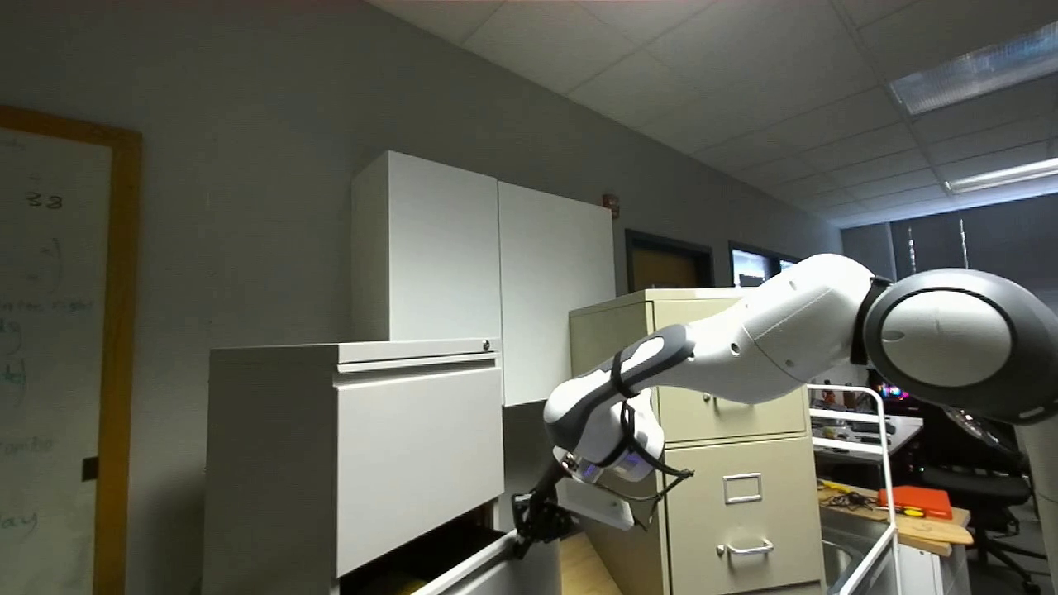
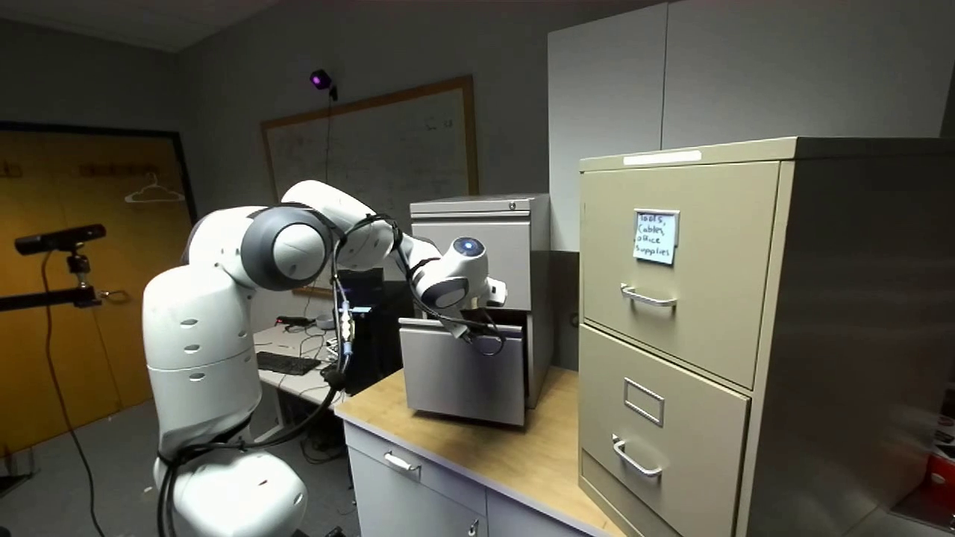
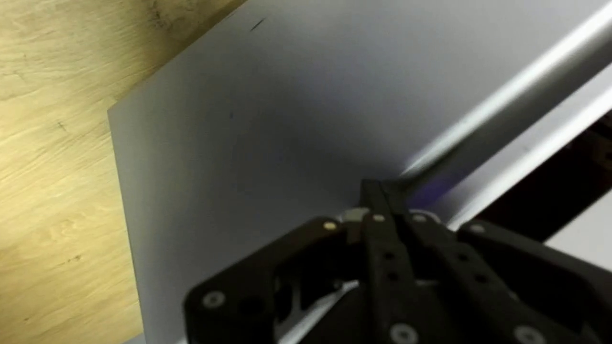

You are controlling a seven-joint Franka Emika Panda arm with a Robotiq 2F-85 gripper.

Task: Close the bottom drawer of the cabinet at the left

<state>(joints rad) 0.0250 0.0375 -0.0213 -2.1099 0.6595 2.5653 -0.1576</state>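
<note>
In an exterior view, the bottom drawer of the cabinet stands open; I have the hand at its top edge, cabinet body toward 10 o'clock. In an exterior view, the drawer front juts out over the tabletop; I judge the push runs toward 1 o'clock. Wrist view: hand pressed together, nothing seen between; drawer's long axis runs 8 to 2 o'clock. Contact: can't tell.
</note>
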